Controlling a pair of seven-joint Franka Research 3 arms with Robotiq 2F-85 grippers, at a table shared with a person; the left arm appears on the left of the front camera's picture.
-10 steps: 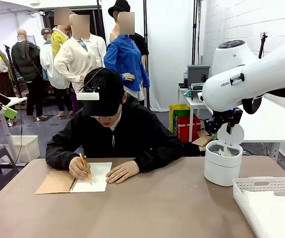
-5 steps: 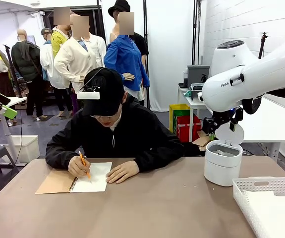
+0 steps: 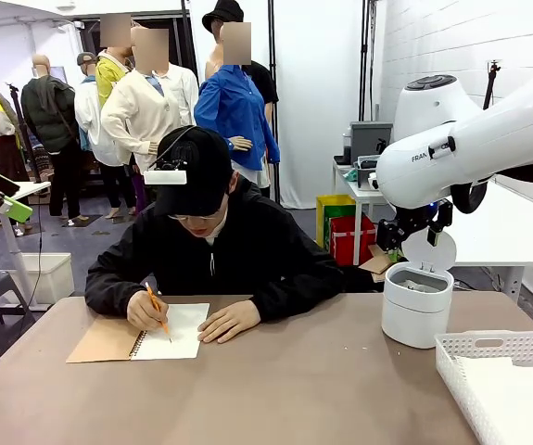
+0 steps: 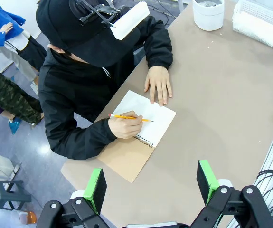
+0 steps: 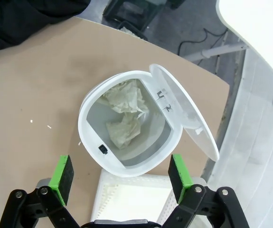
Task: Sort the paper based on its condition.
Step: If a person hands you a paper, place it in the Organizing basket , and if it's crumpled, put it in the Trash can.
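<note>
Since a second ago the right gripper point(image 3: 414, 227) has lifted a little from the mouth of the bin point(image 3: 416, 320), leaving two crumpled wads point(image 5: 124, 97) of paper down inside it, one against the far wall and one nearer the middle. The bin is white and round, and its lid point(image 5: 183, 111) is tipped back open on its hinge. From the right wrist view the right gripper point(image 5: 120, 172) hangs straight above that opening with its green pads point(image 5: 62, 173) spread wide, holding nothing (the wads lie well below the fingertips). Just beside the bin, toward the robot's side of the table point(image 3: 294, 389), stands a white lattice basket point(image 3: 488, 341) with flat sheets point(image 3: 516, 399) lying in it. Across the table a person in a black cap and black jacket bends over an open spiral notebook point(image 3: 141, 334), its brown cover folded out flat. One hand point(image 4: 124, 127) holds a yellow pencil point(image 4: 127, 117) with its tip on the page, and the other hand point(image 4: 158, 84) lies flat on the page's far edge. The left gripper point(image 4: 151, 179) hovers high over the near side of the table, looking down on the notebook, jaws wide apart and empty.
</note>
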